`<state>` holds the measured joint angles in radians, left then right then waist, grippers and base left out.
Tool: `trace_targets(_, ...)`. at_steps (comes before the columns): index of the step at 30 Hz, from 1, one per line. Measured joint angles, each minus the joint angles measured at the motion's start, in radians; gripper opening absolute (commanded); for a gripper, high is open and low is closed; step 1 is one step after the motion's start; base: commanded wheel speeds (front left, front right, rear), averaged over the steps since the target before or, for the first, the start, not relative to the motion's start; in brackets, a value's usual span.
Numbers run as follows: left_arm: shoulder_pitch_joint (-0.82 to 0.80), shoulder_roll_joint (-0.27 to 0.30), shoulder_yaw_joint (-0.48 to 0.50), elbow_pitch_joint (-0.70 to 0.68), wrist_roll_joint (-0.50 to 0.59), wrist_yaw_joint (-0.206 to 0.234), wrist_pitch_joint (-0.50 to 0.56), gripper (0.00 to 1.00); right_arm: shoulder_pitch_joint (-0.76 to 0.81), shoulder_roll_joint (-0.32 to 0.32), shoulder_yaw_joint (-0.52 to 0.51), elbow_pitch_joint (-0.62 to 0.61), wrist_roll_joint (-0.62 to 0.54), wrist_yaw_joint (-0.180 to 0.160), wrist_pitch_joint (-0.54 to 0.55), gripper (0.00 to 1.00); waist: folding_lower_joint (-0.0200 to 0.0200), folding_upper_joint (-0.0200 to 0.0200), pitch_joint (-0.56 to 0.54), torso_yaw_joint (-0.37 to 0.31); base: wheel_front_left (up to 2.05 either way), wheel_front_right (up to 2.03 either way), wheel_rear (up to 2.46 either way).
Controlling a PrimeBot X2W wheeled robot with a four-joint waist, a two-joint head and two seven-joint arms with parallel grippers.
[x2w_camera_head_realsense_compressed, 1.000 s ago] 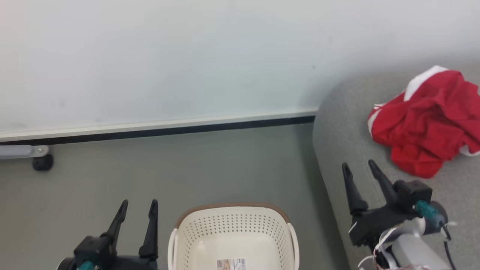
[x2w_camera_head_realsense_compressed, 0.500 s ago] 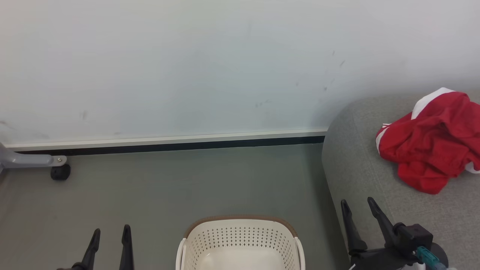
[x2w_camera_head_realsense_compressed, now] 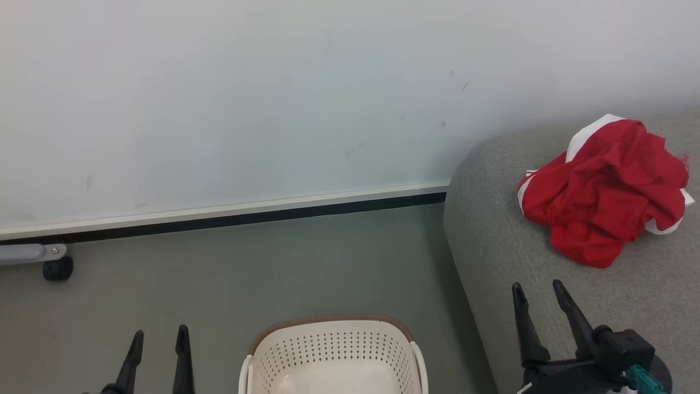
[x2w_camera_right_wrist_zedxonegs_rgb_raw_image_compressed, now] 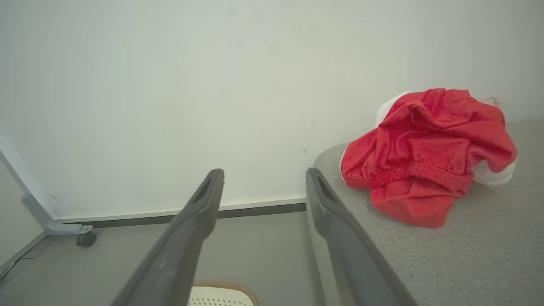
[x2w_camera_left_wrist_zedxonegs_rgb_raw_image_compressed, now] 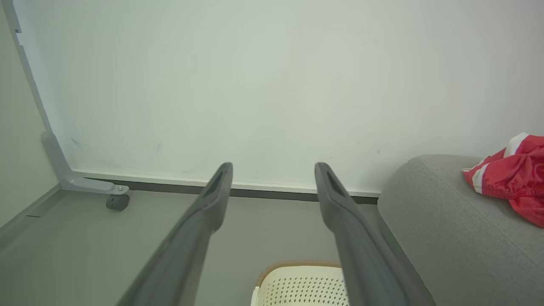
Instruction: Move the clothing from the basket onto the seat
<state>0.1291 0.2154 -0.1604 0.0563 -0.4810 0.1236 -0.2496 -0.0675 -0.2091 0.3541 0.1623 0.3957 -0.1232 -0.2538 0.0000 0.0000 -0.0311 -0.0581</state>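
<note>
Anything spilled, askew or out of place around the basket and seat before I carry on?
Nothing stands out. The clothing lies in a crumpled heap on the seat, none of it hanging over the near edge. The basket stands upright; the part in view holds no clothing. The left gripper and right gripper are open, holding nothing.

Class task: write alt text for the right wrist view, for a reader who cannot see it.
Crumpled red clothing lies on a grey sofa at right. The open right pincer points at a pale wall, with a basket below.
</note>
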Motion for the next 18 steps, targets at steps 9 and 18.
trace_targets(9,-0.003,-0.001,-0.006,0.000,0.020,0.001,0.000,1.00,0.027,0.002,-0.039,-0.044,-0.020,-0.001,0.000,1.00,0.0000,0.0000,0.000,-0.004,0.00,0.00,0.00)
trace_targets(18,-0.003,-0.001,-0.002,0.000,0.044,0.001,0.000,1.00,0.039,0.007,-0.058,-0.064,-0.032,-0.001,0.000,1.00,0.0000,0.0000,0.000,0.007,0.00,0.00,0.00)
